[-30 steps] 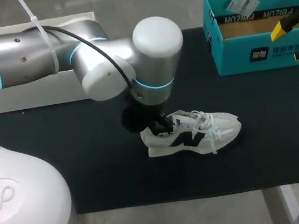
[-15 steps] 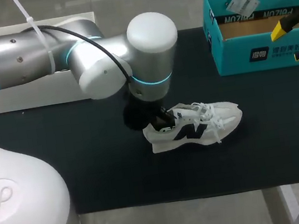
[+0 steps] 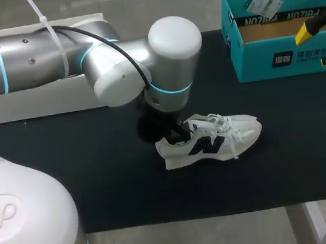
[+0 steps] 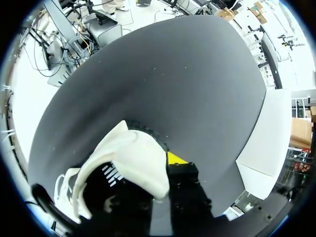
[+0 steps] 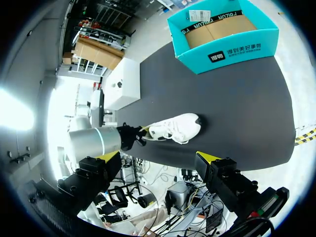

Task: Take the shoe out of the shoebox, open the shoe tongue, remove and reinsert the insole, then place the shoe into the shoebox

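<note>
Shoe [image 3: 211, 139], soft and white: left end effector [image 3: 179, 135] pinches its heel, one finger hidden inside; right end effector [image 5: 158, 158] spread wide.

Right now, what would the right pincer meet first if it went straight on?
Likely the shoe, which lies ahead of the right pincer; depth is unclear, so maybe the mat first.

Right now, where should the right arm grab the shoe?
Probably the toe, pinched across its sides from above. The shoe stands on its sole with the toe pointing toward the right gripper, whose fingers are open, and the left gripper holds the heel.
</note>
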Robot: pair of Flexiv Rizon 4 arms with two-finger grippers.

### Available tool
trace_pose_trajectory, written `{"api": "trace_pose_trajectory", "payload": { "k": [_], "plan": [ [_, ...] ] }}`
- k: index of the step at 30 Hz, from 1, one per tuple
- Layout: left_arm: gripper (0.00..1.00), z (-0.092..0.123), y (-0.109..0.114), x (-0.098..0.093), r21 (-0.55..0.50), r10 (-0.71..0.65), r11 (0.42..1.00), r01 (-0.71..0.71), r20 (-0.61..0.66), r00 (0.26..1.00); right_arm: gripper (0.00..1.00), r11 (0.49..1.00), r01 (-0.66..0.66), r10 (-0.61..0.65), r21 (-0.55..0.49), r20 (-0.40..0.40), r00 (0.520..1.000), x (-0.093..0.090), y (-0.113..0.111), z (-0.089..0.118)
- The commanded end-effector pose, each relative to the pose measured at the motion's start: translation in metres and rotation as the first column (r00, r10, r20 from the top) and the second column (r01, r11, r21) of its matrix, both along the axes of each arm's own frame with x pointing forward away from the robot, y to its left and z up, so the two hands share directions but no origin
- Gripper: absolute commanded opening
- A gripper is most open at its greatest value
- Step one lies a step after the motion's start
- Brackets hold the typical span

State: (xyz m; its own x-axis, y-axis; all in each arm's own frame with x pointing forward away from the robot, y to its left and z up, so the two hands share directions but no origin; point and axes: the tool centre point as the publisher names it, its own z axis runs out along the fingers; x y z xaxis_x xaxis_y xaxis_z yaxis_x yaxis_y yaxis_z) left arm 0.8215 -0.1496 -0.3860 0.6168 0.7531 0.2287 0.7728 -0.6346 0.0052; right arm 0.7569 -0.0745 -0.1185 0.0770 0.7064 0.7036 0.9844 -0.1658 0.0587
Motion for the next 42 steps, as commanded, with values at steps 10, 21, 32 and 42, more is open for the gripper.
{"api": "trace_pose_trajectory", "payload": {
  "k": [10,21,32,42],
  "plan": [
    [1.0,0.011,-0.005,-0.01,0.059,-0.148,0.987,0.148,-0.002,0.989,1.0,1.0,0.002,-0.002,-0.002,-0.001,1.0,0.0,0.001,-0.001],
    [1.0,0.046,-0.008,-0.007,-0.031,-0.111,0.993,0.11,-0.023,0.994,1.0,1.0,0.002,-0.002,-0.002,-0.001,1.0,0.0,0.001,-0.001],
    [1.0,0.078,0.001,0.018,-0.125,0.38,0.909,-0.397,-0.138,0.915,1.0,1.0,0.002,-0.002,-0.002,-0.001,1.0,0.0,0.001,-0.001],
    [1.0,0.078,0.001,0.023,-0.103,0.388,0.902,-0.419,-0.232,0.892,1.0,1.0,0.002,-0.002,-0.002,-0.001,1.0,0.0,0.001,-0.001]
  ]
}}
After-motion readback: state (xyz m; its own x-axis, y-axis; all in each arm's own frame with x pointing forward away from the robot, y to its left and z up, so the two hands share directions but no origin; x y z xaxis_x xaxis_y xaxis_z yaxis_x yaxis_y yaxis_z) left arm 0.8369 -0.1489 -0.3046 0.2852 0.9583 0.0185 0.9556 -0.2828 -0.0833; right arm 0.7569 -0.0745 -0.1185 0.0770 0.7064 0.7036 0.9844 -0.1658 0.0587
